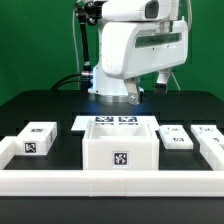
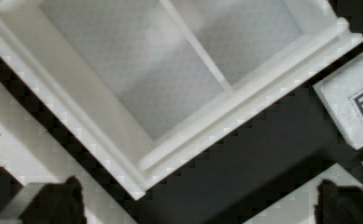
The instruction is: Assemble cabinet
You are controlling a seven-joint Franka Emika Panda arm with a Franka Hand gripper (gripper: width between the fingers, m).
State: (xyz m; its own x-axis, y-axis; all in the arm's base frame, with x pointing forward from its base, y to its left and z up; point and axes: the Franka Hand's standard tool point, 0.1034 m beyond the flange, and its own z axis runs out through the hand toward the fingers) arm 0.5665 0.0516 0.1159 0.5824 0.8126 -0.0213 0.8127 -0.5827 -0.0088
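Note:
The cabinet body (image 1: 120, 150) is a white open-topped box with a square tag on its front, standing at the middle front of the black table. My gripper (image 1: 150, 88) hangs above and behind it, open and empty. In the wrist view the body's hollow inside and ridged rim (image 2: 178, 90) fill most of the picture, with one corner lying between my spread fingertips (image 2: 53, 203). My gripper (image 2: 199, 205) holds nothing there. A smaller white tagged block (image 1: 37, 140) lies at the exterior view's left. Two more tagged white parts (image 1: 175, 138) (image 1: 210, 135) lie at the right.
The marker board (image 1: 115, 122) lies flat behind the cabinet body, under the arm. A long low white rail (image 1: 110, 182) runs along the front and up both sides. The edge of a tagged white piece (image 2: 356, 100) shows in the wrist view. A green wall stands behind.

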